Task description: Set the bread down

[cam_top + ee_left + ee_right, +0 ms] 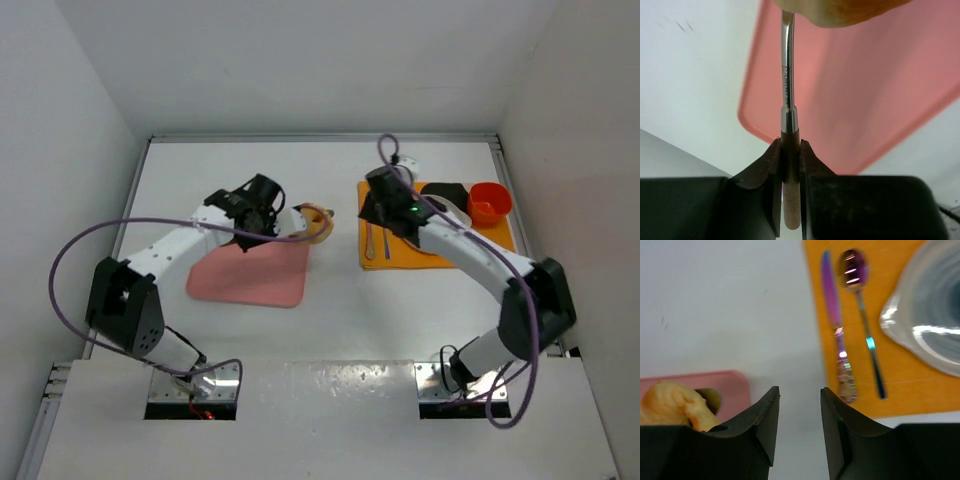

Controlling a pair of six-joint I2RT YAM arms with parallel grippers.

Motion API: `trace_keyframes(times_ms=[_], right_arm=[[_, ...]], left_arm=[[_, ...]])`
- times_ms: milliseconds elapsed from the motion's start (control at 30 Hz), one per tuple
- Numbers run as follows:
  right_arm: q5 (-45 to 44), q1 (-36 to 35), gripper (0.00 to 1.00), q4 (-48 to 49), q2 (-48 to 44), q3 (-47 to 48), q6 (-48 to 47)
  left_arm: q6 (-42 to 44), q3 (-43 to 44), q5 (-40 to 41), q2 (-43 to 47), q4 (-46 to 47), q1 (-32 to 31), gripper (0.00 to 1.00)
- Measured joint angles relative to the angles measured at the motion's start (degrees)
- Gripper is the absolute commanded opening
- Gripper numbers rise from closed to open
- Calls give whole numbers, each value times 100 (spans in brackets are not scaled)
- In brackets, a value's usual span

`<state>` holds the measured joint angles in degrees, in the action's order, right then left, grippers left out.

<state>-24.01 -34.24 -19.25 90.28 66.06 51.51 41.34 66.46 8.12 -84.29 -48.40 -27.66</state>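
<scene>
Bread (318, 224), lumpy, golden, on steel utensil (787, 75) in left end effector (790, 146); right end effector (799, 396) half-open.

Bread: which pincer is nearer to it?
Left. The left pincer grips a utensil whose far end meets the bread; the right pincer hangs open, apart, on the bread's right.

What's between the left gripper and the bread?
A metal utensil shaft, clamped in the left gripper and reaching the bread; clearest in the left wrist view.
</scene>
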Motion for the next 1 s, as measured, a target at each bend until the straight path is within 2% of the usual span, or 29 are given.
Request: trace_keyframes(times_ms=[233,333,533,833,1000], right_arm=[[-234,1351,39,-839,-2004,-992,-490],[-234,1696,38,-1174,-2616,-1392,-649],[-87,2275,36,-1812,-3412,-2111,-828],[63,2524,33,-2284,-4256,-2684,-962],[83,2594,31,-2448,-4459,-2894,-992]], left_arm=[[-619,2328,-9,-1934,-260,-839,0],[-929,3606,-140,-3051,-481,-1152,0],[-1534,6697,-332,-5167,-1003,-1644,0],[-2111,7187,116,-5814,-866,-2426,0],[-2295,7320,525,-6264,-688,-2557,0]])
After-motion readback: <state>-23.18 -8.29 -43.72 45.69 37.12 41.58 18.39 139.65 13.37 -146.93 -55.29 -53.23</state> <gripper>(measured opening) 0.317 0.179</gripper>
